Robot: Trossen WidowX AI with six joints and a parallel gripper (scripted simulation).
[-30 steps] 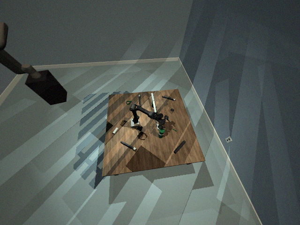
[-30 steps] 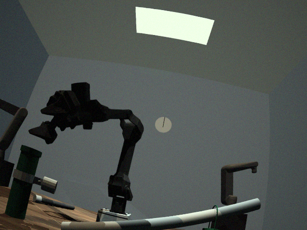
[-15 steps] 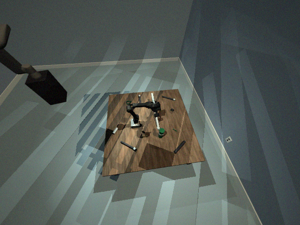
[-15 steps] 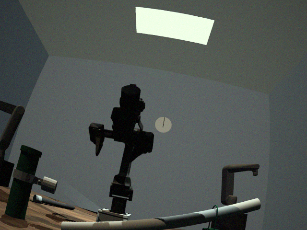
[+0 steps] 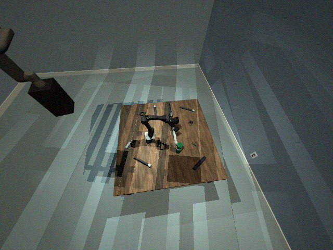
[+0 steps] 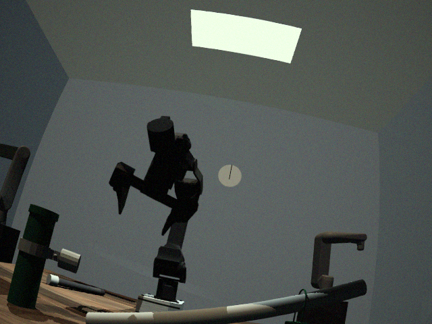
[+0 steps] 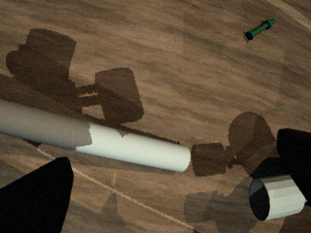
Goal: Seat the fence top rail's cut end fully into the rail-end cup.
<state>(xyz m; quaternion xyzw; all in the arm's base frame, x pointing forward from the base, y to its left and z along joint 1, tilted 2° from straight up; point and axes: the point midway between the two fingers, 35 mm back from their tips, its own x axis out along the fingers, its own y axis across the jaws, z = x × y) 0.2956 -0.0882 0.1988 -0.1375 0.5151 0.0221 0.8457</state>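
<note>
The fence top rail point(image 5: 175, 137) point(image 6: 244, 308) point(image 7: 130, 146) lies low over the wooden table point(image 5: 209, 166). In the wrist view its pale cut end stops a short gap left of the rail-end cup point(image 7: 278, 197) point(image 6: 68, 259), whose open mouth faces it. The cup hangs from the grey brace band point(image 6: 30, 246) on the green post point(image 5: 179, 147) point(image 6: 29, 279), a little below the post cap point(image 6: 43, 212). The rail passes through a green loop point(image 6: 302, 295) at its far end. My gripper point(image 5: 175, 128) point(image 6: 146, 212) point(image 7: 175, 154) is open, above the rail's cut end with a finger to each side, not touching it.
Loose dark tubes with white ends point(image 5: 142, 162) point(image 5: 187, 108) point(image 6: 75, 284), a dark bar point(image 5: 199, 162), a small white cylinder point(image 5: 127, 145), a green ring point(image 5: 142, 113) and a green screw point(image 5: 193, 144) point(image 7: 259, 27) lie on the table. The arm's shadow lies by its base.
</note>
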